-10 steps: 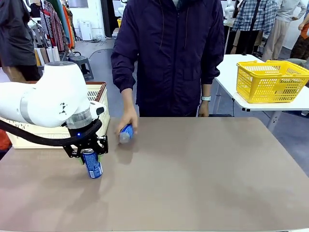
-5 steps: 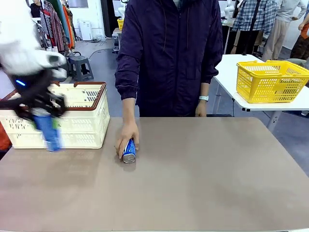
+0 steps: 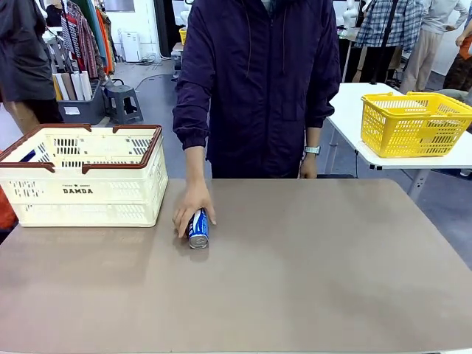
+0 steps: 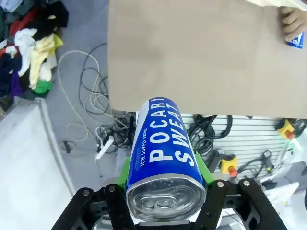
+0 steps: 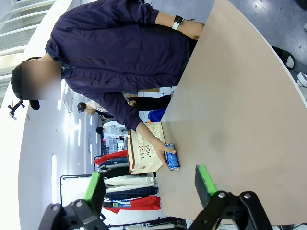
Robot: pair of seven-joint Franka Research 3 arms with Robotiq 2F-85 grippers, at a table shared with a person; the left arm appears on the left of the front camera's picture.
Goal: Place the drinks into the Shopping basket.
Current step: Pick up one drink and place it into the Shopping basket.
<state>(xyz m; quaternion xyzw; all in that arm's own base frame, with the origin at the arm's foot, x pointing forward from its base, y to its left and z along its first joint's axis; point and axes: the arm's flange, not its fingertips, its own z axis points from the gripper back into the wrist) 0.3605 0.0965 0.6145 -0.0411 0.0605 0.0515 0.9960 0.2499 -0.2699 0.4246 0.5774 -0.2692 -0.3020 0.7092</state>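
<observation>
Far left: the Shopping basket (image 3: 81, 193) stands at the far left edge of the table (image 3: 310, 280), its left corner meeting the picture's edge.
Inside it: the near wall hides most of the interior. A blue sliver (image 3: 28, 155) shows by the left rim, too little to say what it is.
Basket print: "DAMDA" in dark letters on the near wall.
Left of middle: the lying can (image 3: 198, 229), blue and white, is on its side on the table just right of the Shopping basket, silver end toward the front camera. Its print is too small to read.
On top of it: the person's hand (image 3: 193, 206) covers the can's far half.
Far right: a yellow mesh basket (image 3: 414, 122) sits on a separate white table (image 3: 346, 110), its right corner cut off.
Left wrist, middle: the held can (image 4: 165, 143) is in the air over floor cables (image 4: 91, 96), off the table's edge. It reads "POCARI SWEAT" and "ION SUPPLY DRINK" in white on blue.
Left pincer (image 4: 165, 172): clenched on the held can, with a green pad (image 4: 124, 170) pressed to each side and mostly hidden behind it.
Left wrist, top right: the person's hand and a corner of the lying can are cut off by the frame.
Right pincer (image 5: 149, 184): spread wide, nothing between its fingers, hanging above the table and touching nothing.
</observation>
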